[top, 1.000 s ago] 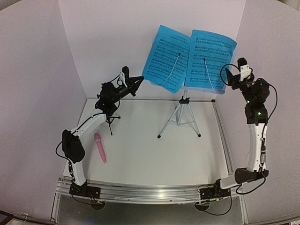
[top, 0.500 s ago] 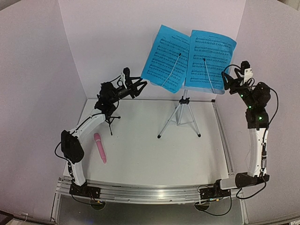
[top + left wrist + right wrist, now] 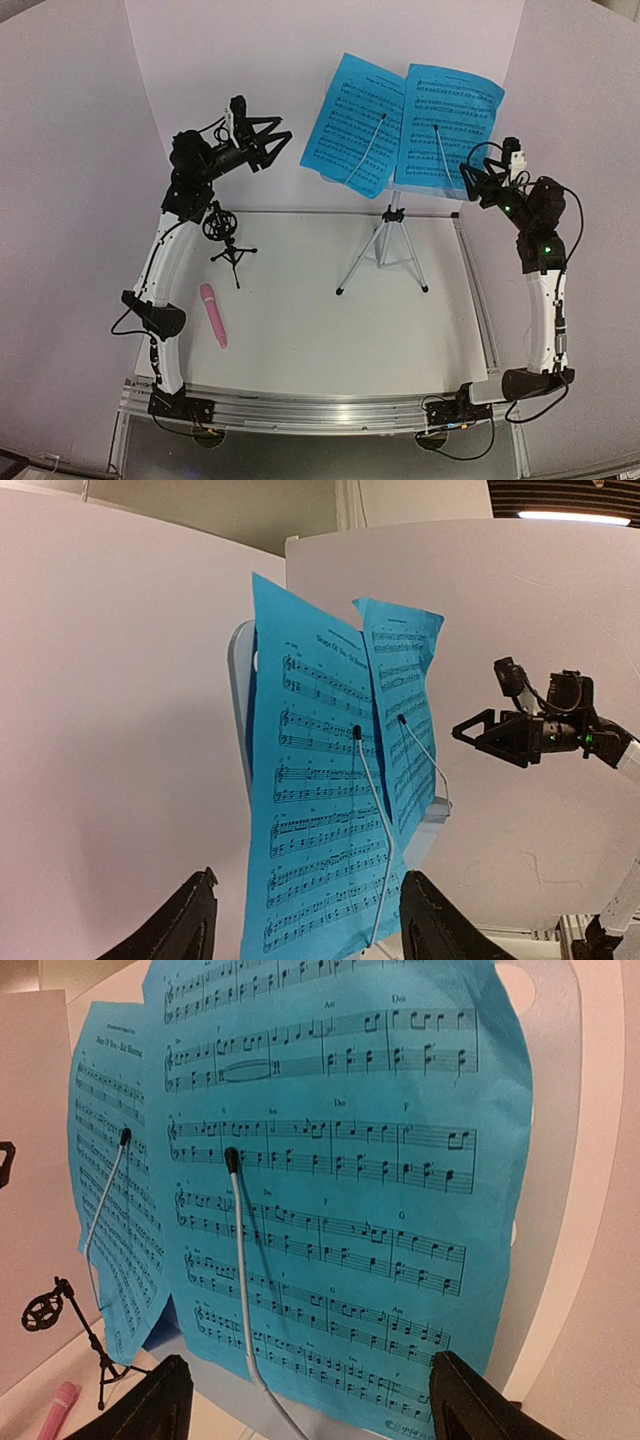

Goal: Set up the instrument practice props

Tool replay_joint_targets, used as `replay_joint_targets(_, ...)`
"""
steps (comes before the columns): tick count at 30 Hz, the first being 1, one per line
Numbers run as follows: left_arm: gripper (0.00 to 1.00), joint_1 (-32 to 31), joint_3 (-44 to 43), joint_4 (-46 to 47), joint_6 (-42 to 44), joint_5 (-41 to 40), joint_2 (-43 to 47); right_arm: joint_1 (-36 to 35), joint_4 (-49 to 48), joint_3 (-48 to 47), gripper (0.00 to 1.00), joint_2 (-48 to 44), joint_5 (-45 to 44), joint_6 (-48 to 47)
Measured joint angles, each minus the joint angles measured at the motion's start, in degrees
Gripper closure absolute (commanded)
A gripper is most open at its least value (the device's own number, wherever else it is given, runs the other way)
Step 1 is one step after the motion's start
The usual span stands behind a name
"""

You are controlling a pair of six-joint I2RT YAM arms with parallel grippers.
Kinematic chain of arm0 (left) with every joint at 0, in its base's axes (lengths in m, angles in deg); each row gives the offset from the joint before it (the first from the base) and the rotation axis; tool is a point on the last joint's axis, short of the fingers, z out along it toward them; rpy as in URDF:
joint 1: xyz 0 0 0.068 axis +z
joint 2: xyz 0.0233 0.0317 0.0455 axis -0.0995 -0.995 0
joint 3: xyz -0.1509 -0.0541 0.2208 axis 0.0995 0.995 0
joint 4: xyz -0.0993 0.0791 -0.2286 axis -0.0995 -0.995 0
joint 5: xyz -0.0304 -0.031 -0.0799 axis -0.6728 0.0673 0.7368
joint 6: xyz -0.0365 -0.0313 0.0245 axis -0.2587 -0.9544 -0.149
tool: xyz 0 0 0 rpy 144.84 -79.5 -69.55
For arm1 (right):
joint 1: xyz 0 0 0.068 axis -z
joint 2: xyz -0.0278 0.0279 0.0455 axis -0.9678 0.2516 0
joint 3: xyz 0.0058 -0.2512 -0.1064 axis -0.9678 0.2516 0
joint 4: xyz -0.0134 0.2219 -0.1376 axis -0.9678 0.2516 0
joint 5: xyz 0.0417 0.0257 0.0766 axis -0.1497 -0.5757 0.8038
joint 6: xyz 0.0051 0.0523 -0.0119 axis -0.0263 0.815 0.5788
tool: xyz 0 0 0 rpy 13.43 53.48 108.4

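Top external view: a white table [image 3: 330, 340] boxed in by pale backdrop panels [image 3: 250, 60]. The left gripper [image 3: 278, 146] hangs high, jaws well apart and empty. The right gripper [image 3: 466, 184] gapes wide beside the right page, also empty. One white music stand on silver tripod [image 3: 392, 216] carries two blue sheet-music pages [image 3: 350, 120]. One pink stick microphone [image 3: 213, 315] lies near one small black tripod mic holder [image 3: 226, 240].

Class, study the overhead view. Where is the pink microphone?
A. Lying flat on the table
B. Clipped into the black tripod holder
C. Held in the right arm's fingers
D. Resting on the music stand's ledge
A: the pink microphone lies flat on the table, apart from the black tripod holder, whose ring holds nothing.
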Motion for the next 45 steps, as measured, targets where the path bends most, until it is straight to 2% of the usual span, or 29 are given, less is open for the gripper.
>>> replay_joint_targets(4, 0.37, -1.31, 0.77, -1.36, 1.69, -1.23, -0.51, 0.00, 0.39, 0.88, 0.21, -0.21, 0.93, 0.00)
replay_joint_targets(9, 0.38, -2.28, -0.76, -1.06, 2.23, -3.32, -6.05, -1.52, 0.47, 1.93, 0.21, -1.54, 2.15, 0.02)
replay_joint_targets(11, 0.42, -2.45, -0.86, -0.58, 2.30, -3.89, -7.94, -1.98, 0.49, 2.74, 0.21, -2.42, 2.65, 0.00)
replay_joint_targets(13, 0.52, -2.63, -0.86, -0.12, 2.28, -4.52, -9.46, -2.06, 0.52, 3.51, 0.21, -3.32, 2.97, 0.00)
replay_joint_targets(16, 0.73, -2.99, -0.86, 0.78, 1.91, -5.51, -10.52, -2.15, 0.49, 4.16, 0.22, -4.09, 3.00, 0.00)
replay_joint_targets(21, 0.99, -3.67, -0.47, 5.62, 0.59, -6.06, -10.55, -2.27, 0.49, 5.36, 0.22, -4.87, 3.08, -0.03)
replay_joint_targets(32, 1.00, -3.76, 6.80, 9.23, -1.49, -6.18, -8.54, -2.27, 0.53, 7.97, 0.22, -6.49, 2.98, -0.62)
replay_joint_targets(45, 1.00, -3.07, 15.78, 23.44, -11.39, -7.36, -5.80, -2.27, 0.51, 8.61, 0.22, -7.42, 2.96, -0.66)
